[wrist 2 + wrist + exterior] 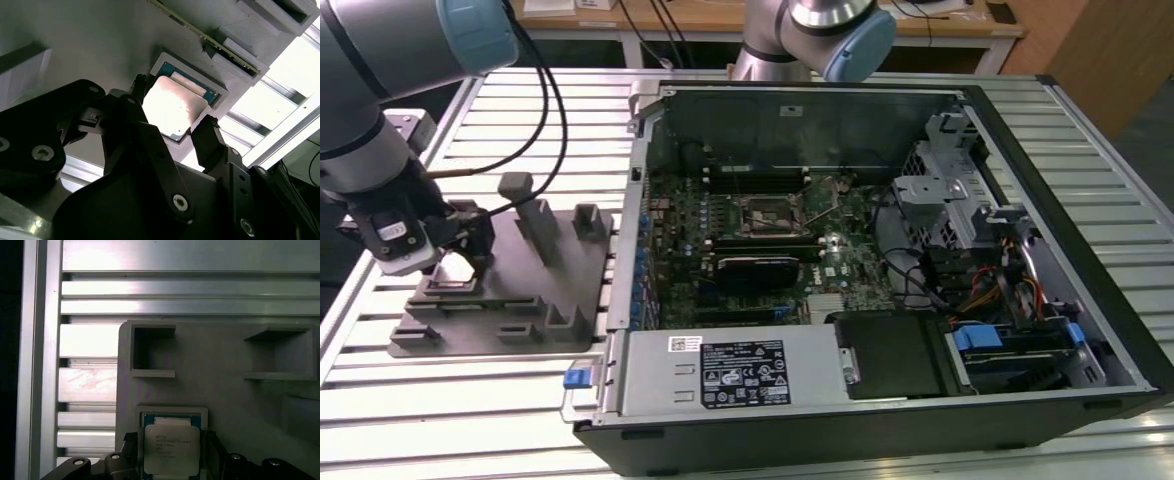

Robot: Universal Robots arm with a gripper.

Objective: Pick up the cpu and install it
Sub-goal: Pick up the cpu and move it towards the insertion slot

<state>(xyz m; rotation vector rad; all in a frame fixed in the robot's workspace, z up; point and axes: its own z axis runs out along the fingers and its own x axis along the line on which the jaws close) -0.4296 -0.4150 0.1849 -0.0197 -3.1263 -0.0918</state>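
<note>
The gripper (454, 266) hangs low over the grey holder block (520, 300), at the block's end farthest from the open computer case (854, 120) that stands beside it. The cpu (171, 450) lies flat in a shallow square pocket in the block's top, silver face up and not yet lifted.

In both wrist views the black fingers (210, 142) stand one on each side of the chip. They are spread about as wide as the pocket's frame, with a sliver of space to the chip's edges, so I'd call the gripper released and not grasping anything yet.

This looks like the moment of taking hold. To do it well, the fingers should meet two opposite edges squarely and at the same time. The chip should stay level in its pocket rather than tip onto a corner. The grip should be only firm enough to hold, since the part is thin and the pocket wall is close.
</note>
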